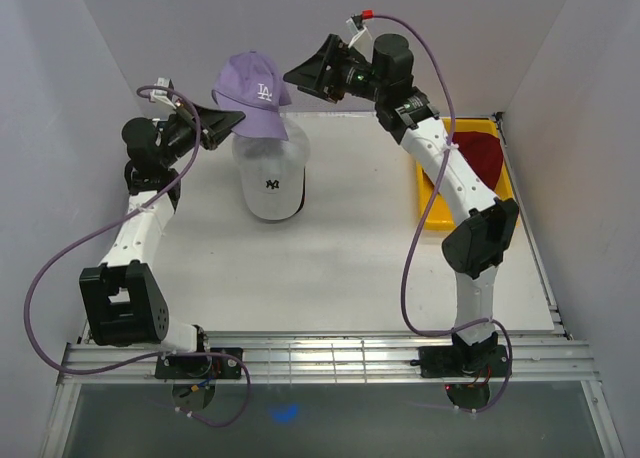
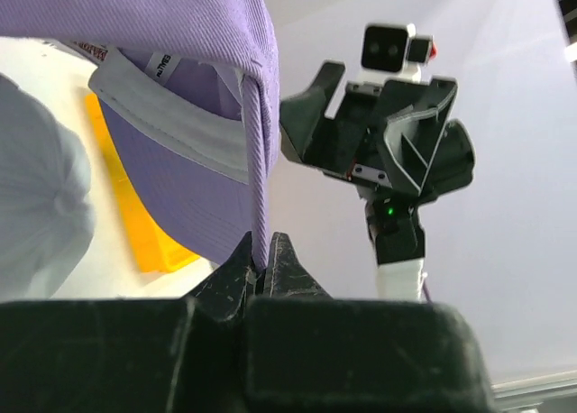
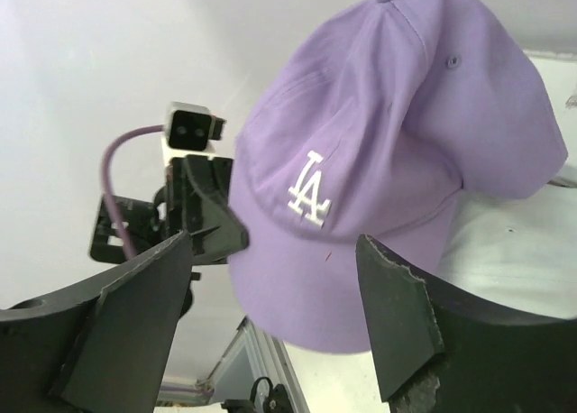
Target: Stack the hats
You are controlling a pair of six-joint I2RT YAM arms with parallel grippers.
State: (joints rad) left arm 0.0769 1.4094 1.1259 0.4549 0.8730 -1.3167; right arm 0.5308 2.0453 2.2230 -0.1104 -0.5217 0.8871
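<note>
Lavender cap [image 1: 255, 96], held above the white cap [image 1: 272, 178] on the table [image 1: 350, 268]: my left gripper [image 2: 263, 267] is clenched on its rim; my right gripper [image 1: 300, 75] is spread wide just beside its crown, holding nothing. A dark red cap [image 1: 482, 156] lies in the yellow bin [image 1: 432, 216].

I work in a robotics lab, inside a closed test cell and not a home or a shop. My left arm [image 1: 140, 228] and right arm [image 1: 465, 198] are bolted to an aluminium rail [image 1: 330, 356] at the near edge of a white table [image 1: 340, 268]. Plain pale walls [image 1: 60, 98] box the table in. Purple cables [image 1: 405, 278] hang in loose loops, and a small camera [image 2: 388, 45] rides above my right gripper [image 2: 365, 129]. A yellow bin [image 1: 432, 213] sits at the table's right side.
</note>
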